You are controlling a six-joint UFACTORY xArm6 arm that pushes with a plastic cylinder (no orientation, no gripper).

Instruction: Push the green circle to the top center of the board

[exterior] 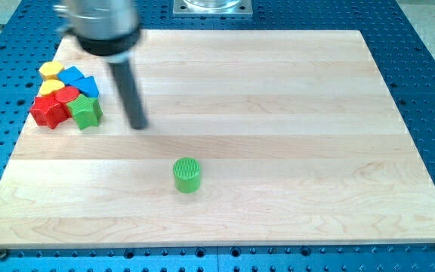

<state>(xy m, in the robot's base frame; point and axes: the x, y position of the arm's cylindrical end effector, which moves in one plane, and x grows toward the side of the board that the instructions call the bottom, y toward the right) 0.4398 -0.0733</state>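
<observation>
The green circle [187,174], a short green cylinder, stands alone on the wooden board [278,113], below the board's middle and a little to the view's left. My tip [137,125] is up and to the left of it, about a block and a half away, not touching it. The dark rod rises from the tip toward the view's top left. The tip stands just right of the cluster of blocks.
A cluster of blocks sits at the board's left edge: a yellow block [50,70], two blue blocks [74,77], a second yellow block [50,88], a red block [50,110] with another red block [67,95] behind it, and a green star-like block [87,111].
</observation>
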